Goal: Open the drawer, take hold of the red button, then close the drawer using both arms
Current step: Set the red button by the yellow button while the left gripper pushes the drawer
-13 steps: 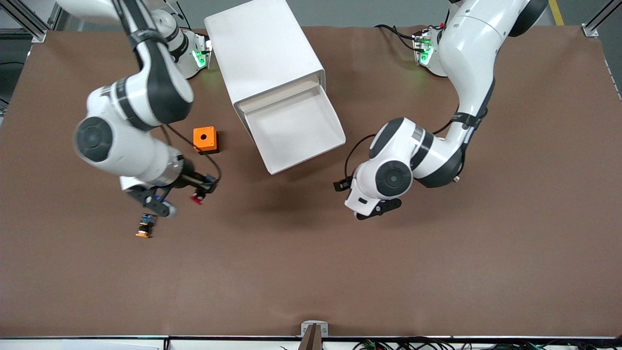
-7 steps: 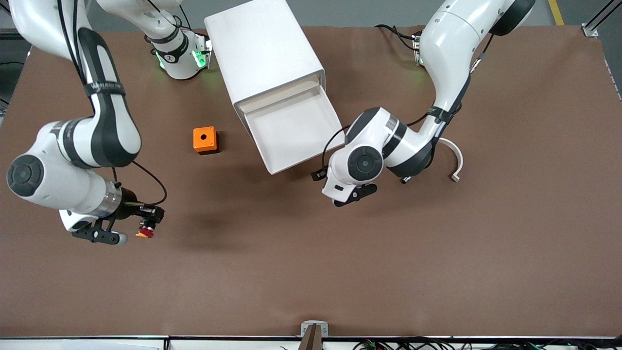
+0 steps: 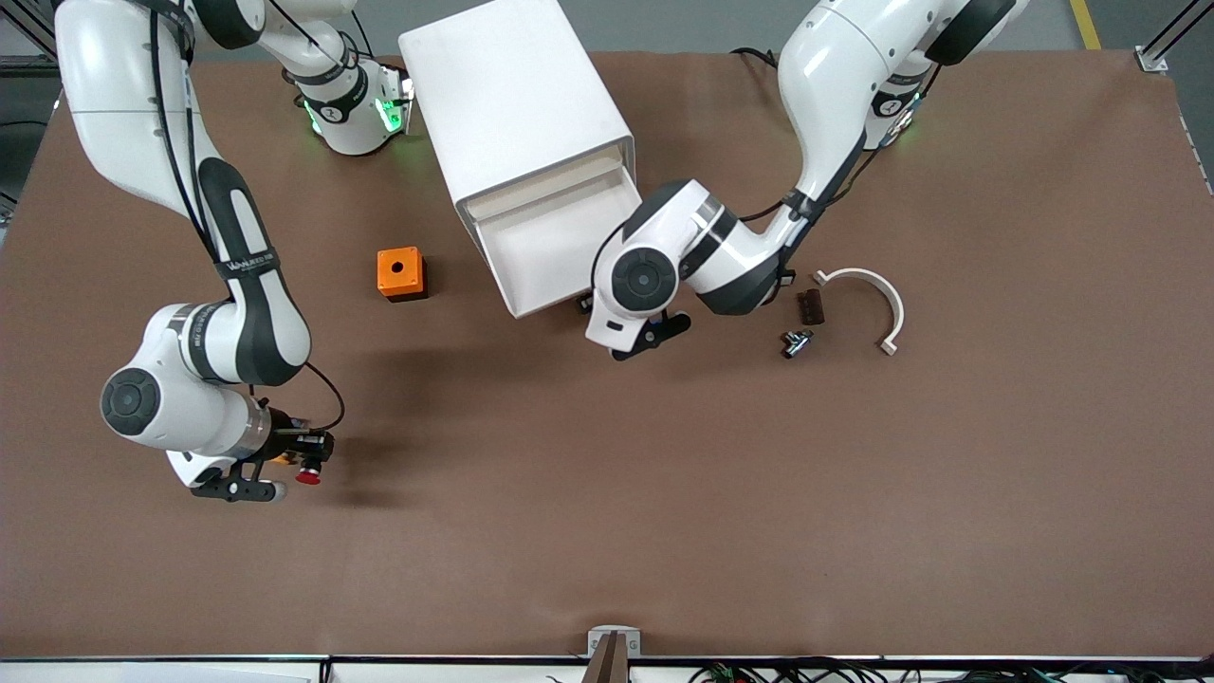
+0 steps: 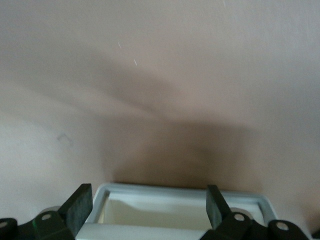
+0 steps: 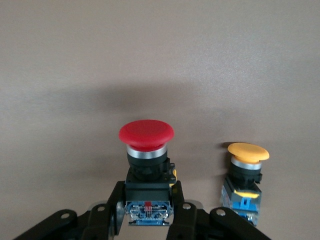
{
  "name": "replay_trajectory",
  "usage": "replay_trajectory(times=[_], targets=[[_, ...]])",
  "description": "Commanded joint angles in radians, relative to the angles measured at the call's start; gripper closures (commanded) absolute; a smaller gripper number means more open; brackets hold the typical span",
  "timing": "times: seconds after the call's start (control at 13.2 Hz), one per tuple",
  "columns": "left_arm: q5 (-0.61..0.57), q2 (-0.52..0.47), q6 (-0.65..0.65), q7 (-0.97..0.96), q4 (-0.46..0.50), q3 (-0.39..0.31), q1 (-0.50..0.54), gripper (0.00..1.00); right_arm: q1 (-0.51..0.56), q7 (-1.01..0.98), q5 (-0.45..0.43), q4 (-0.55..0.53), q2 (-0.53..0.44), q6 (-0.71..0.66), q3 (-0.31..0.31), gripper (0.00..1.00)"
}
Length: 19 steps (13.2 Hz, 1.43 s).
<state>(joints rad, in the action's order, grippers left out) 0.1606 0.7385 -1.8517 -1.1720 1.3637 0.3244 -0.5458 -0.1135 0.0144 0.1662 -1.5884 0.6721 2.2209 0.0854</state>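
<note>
The drawer (image 3: 541, 242) stands pulled out of the white cabinet (image 3: 517, 104), and its tray is empty. My left gripper (image 3: 588, 304) is at the drawer's front end, open, and its fingers (image 4: 80, 210) straddle the drawer's front rim (image 4: 175, 192). My right gripper (image 3: 308, 455) is shut on the black body of the red-capped button (image 3: 306, 474) and holds it above the table at the right arm's end. In the right wrist view the button (image 5: 146, 134) sits between the fingers (image 5: 107, 215), cap pointing away and blue back end toward the wrist.
A like button with an orange-yellow cap (image 5: 248, 152) stands on the table beside the held one. The orange box with a hole (image 3: 399, 272) lies beside the drawer. A white curved piece (image 3: 877, 289) and two small dark parts (image 3: 809, 306) lie toward the left arm's end.
My right gripper carried the red button away from the orange box, out over the table beside the orange-yellow button. My left arm swung to the drawer's front, and the drawer slid in a little.
</note>
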Motion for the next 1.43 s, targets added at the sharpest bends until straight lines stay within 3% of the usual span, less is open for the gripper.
replay_trajectory(times=[0.0,0.23,0.38,0.45,0.53,0.6,0.68,0.91,1.06,1.21,1.36], targets=[[0.014,-0.013,-0.006,-0.009,0.031,0.056,-0.002,0.01,0.029,-0.027,-0.011,0.013,0.021,0.002,-0.019,0.96],[0.014,-0.011,-0.006,-0.015,0.044,0.085,-0.032,0.01,0.029,-0.027,-0.011,-0.005,0.035,0.002,-0.019,0.92],[0.017,-0.011,-0.003,-0.017,0.052,0.091,-0.048,0.01,0.029,-0.027,-0.010,-0.007,0.052,0.000,-0.019,0.83],[0.029,-0.008,-0.003,-0.015,0.055,0.105,-0.048,0.00,0.029,-0.025,-0.010,-0.007,0.052,0.000,-0.019,0.72],[0.039,-0.005,-0.004,-0.015,0.058,0.108,-0.049,0.00,0.029,-0.025,-0.010,-0.005,0.053,0.000,-0.019,0.53],[0.046,-0.002,-0.007,-0.015,0.058,0.110,-0.060,0.00,0.029,-0.025,-0.010,-0.005,0.054,0.000,-0.019,0.33],[0.051,0.005,-0.015,-0.015,0.058,0.108,-0.080,0.00,0.031,-0.024,-0.008,-0.002,0.052,0.002,-0.019,0.04],[0.048,0.006,-0.029,-0.015,0.057,0.107,-0.083,0.00,0.037,-0.025,-0.013,0.025,0.029,-0.018,-0.015,0.00],[0.042,0.002,-0.029,-0.017,0.054,0.098,-0.071,0.00,0.038,-0.017,-0.014,0.108,0.026,-0.111,-0.001,0.00],[0.034,-0.004,-0.018,-0.014,0.052,0.056,-0.042,0.00,0.041,-0.027,-0.014,0.188,0.018,-0.190,0.034,0.00],[0.005,-0.046,0.005,-0.012,0.049,0.007,0.018,0.00,0.043,-0.054,-0.014,0.197,-0.046,-0.222,0.068,0.00]])
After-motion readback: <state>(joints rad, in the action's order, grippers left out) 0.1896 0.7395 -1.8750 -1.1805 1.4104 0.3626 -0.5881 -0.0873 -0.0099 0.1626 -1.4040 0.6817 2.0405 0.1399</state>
